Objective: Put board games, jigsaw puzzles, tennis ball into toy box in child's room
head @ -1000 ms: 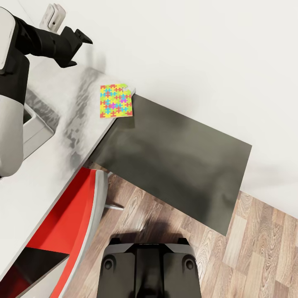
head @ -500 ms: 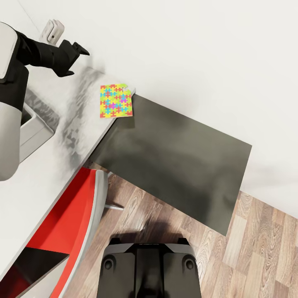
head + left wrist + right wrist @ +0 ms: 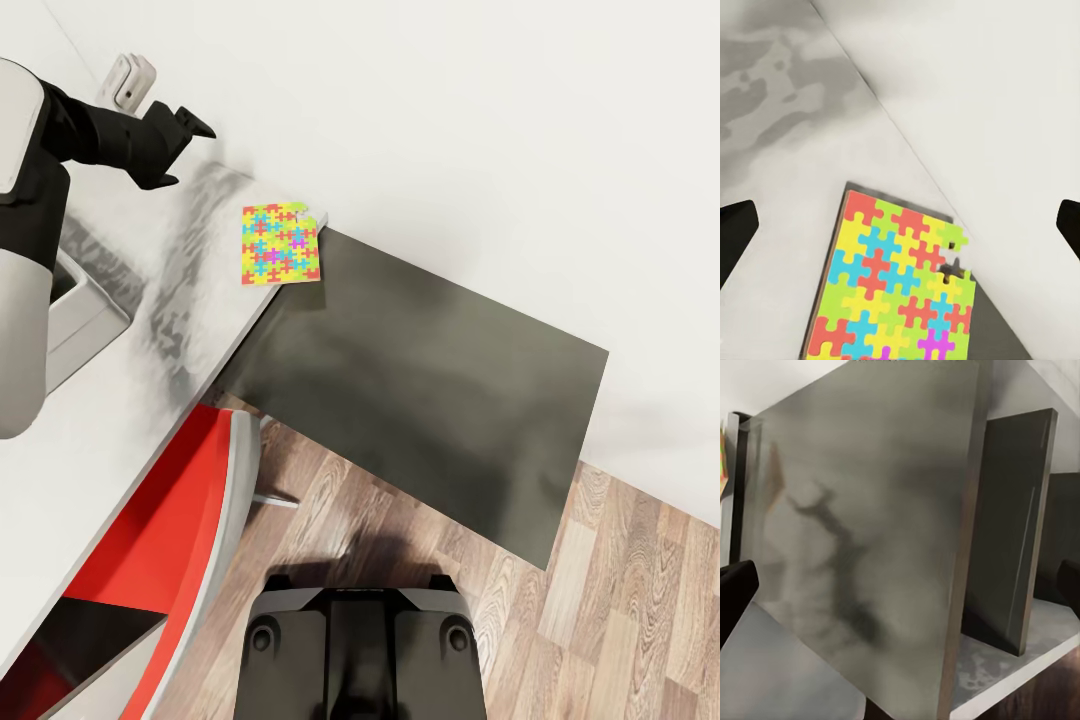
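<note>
Left gripper wide open and empty above the table – one jigsaw puzzle lies at its far corner, not yet in the toy box

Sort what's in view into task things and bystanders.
Task things:
- multicoloured flat square jigsaw puzzle
- pale grey toy bin
- light grey desk top with dark grey wing
- left arm's black tool, open

Bystanders:
- red and grey chair
- small white device
</note>
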